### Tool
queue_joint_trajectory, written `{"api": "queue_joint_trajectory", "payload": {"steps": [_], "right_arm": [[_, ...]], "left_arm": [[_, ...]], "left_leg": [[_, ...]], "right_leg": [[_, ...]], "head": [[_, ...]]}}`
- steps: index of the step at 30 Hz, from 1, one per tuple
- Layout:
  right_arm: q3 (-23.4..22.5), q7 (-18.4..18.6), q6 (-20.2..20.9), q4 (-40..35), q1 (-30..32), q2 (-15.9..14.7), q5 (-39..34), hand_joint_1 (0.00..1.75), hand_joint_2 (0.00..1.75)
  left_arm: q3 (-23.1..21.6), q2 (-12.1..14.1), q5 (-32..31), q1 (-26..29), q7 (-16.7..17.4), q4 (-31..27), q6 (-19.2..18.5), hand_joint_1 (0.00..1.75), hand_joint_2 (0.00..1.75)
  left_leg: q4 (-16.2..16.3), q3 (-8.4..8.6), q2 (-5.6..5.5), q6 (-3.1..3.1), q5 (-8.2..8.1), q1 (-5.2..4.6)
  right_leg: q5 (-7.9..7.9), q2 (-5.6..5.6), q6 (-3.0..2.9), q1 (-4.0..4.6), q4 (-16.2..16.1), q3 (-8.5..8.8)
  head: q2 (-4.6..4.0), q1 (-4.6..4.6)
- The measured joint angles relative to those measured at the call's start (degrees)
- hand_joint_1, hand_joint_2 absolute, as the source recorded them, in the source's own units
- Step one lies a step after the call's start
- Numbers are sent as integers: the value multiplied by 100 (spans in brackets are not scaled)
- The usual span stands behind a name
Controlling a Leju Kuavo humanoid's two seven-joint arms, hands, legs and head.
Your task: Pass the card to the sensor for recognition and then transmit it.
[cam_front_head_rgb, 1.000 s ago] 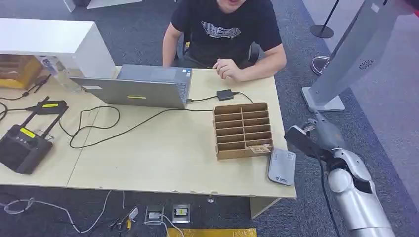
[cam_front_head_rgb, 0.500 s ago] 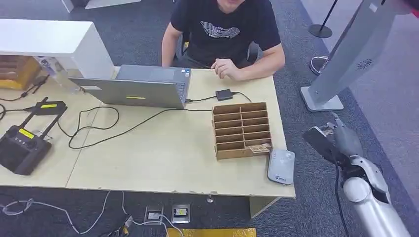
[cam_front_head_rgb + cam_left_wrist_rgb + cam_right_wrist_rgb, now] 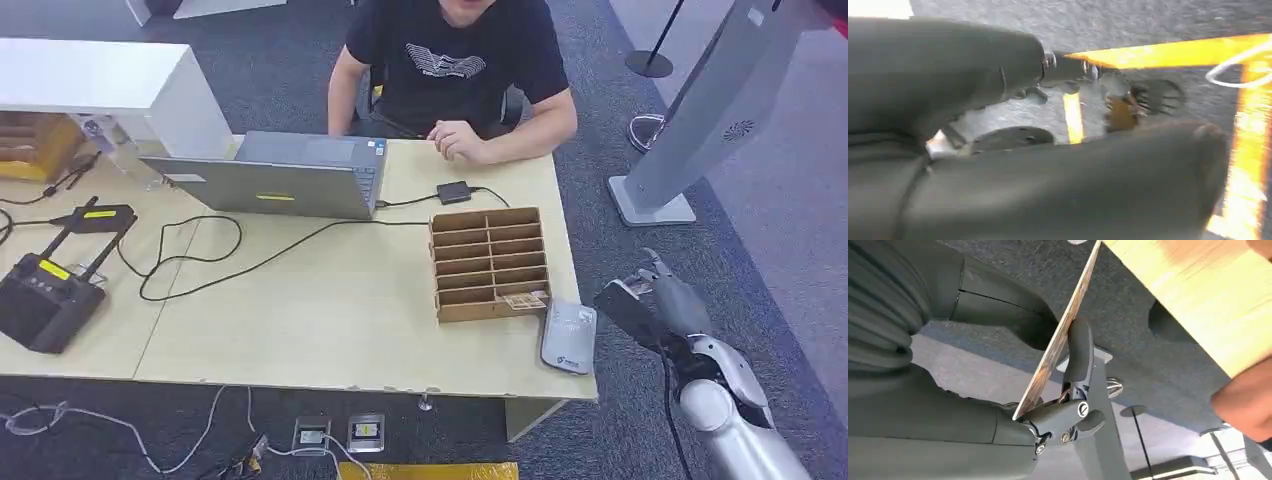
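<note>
Card (image 3: 1063, 330) edge-on, pinched in right hand (image 3: 655, 300)

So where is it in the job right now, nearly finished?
Not nearly. Done: the right hand holds a card, pinched edge-on. In hand: it hangs off the table's right end, beside the grey sensor. Left: showing the card to the sensor, then passing it on, likely to the seated person.

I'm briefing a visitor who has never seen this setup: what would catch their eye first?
Probably the robot's silver right hand off the table's right end, pinching a thin tan card edge-on. Next, the brown wooden slotted card rack on the pale wooden table, with a flat grey sensor pad beside it. Across the table sits a person in a black T-shirt by an open grey laptop.
</note>
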Motion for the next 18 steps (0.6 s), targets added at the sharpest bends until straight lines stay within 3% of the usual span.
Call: {"api": "queue_joint_trajectory", "payload": {"steps": [1,2,3,5,8,9,10,12,18], "right_arm": [[39,87,104,0,-31,7,4,175,175],[59,61,105,0,-46,11,7,175,175],[83,-3,78,2,-72,24,7,175,175],[127,-154,45,9,-135,46,42,175,175],[223,-396,-61,214,-228,83,124,175,175],[258,-444,-68,306,-249,98,144,175,175],[289,-479,-59,383,-276,112,151,175,175],[345,-459,63,453,-376,144,199,175,175],[411,-665,98,813,-670,221,354,175,175]], "left_arm": [[0,100,-80,54,213,-295,346,0,0],[0,164,-162,87,275,-527,443,0,0],[-11,225,-254,115,275,-704,300,0,0],[-13,295,-415,97,53,-836,-199,0,0],[-96,179,-552,-70,-1073,-319,-1506,0,0],[-160,100,-651,-141,-1296,-39,-1749,0,0],[-219,30,-787,-191,-1345,186,-1831,0,0],[-326,-13,-966,-200,-1128,250,-1601,0,0],[-560,13,-1313,-256,-1321,233,-1831,0,0]], "left_leg": [[0,2,5,0,0,0],[0,1,5,0,0,0],[0,-2,4,0,0,-1],[1,-2,-8,0,0,-1],[0,-6,-12,0,0,-1],[0,-6,-12,1,0,-1],[0,-5,-10,1,0,-1],[1,-4,8,0,0,-2],[1,-7,-2,1,0,-2]], "right_leg": [[0,11,0,0,0,-3],[0,13,0,0,-1,-4],[0,12,0,-1,-1,-8],[-1,-7,-1,-1,-3,-4],[-1,-13,-1,-1,-4,-1],[-1,-12,-1,-1,-3,0],[-1,-12,-1,-1,-3,1],[2,12,2,-2,-2,-8],[1,-1,0,-1,-3,-9]], "head": [[0,7],[0,2],[0,4],[0,4],[0,4],[0,4],[0,9],[0,7],[0,2]]}}
